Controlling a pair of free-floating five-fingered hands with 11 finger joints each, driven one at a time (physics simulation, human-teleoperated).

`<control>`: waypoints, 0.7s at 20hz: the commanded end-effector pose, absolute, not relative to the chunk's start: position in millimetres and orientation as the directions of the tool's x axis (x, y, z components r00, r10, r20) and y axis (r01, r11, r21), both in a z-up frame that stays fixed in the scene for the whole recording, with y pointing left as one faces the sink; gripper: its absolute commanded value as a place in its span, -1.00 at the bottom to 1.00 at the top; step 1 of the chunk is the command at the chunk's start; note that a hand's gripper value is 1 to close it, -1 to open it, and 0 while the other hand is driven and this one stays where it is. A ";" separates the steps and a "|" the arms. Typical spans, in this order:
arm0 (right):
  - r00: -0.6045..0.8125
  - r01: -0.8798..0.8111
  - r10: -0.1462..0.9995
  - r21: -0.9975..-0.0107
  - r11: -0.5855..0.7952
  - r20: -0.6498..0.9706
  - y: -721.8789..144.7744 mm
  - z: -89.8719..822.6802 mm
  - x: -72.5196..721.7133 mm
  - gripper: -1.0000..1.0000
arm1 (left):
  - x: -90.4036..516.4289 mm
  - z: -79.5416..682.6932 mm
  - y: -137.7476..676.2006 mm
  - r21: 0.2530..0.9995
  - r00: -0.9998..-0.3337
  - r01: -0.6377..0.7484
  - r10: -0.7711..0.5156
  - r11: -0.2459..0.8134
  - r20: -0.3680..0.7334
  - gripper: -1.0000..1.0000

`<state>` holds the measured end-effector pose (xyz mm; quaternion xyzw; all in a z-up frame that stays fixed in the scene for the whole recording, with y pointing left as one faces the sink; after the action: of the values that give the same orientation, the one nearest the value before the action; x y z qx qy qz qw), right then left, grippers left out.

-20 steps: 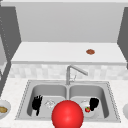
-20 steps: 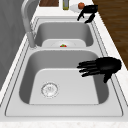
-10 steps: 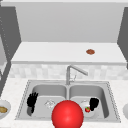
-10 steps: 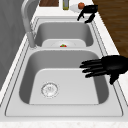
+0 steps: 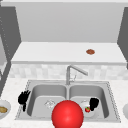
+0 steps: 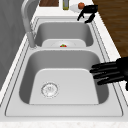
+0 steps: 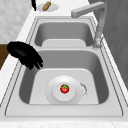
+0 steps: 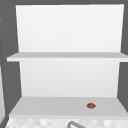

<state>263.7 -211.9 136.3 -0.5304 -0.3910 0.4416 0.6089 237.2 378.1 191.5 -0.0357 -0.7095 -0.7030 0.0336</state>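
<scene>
My left hand [image 5: 23,98] hovers at the left rim of the sink [image 5: 110,100], fingers straight and holding nothing. In the left side view the left hand [image 6: 112,72] reaches over the edge of the near basin. My right hand [image 5: 94,103] hangs over the right basin, fingers relaxed and pointing down, next to a white plate [image 7: 53,93] that carries a small red tomato [image 7: 64,88]. In the right side view the right hand [image 7: 25,55] floats above the basin's front corner, clear of the plate. A large red ball [image 5: 67,115] sits in front of the sink's middle.
A grey faucet [image 5: 72,71] rises behind the divider. A bowl with bread [image 5: 3,110] stands on the left counter. A bottle [image 6: 65,3] and a plate with a round fruit [image 6: 81,5] stand on the right counter. A brown item [image 8: 91,105] lies on the shelf.
My left hand has drawn away from the left basin, moving left in the front view to the sink's rim. The right hand has stayed put.
</scene>
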 end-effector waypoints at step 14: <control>0.304 -0.123 0.953 -0.991 0.047 0.008 -211.9 136.3 263.7 0.00 | 189.5 234.5 497.3 0.949 -0.950 0.313 0.020 0.039 0.313 -1.00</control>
<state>263.7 -211.9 136.3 -0.5304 -0.3910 0.4416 0.6089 198.1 479.1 228.6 -0.0952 -0.7053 -0.6965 0.0917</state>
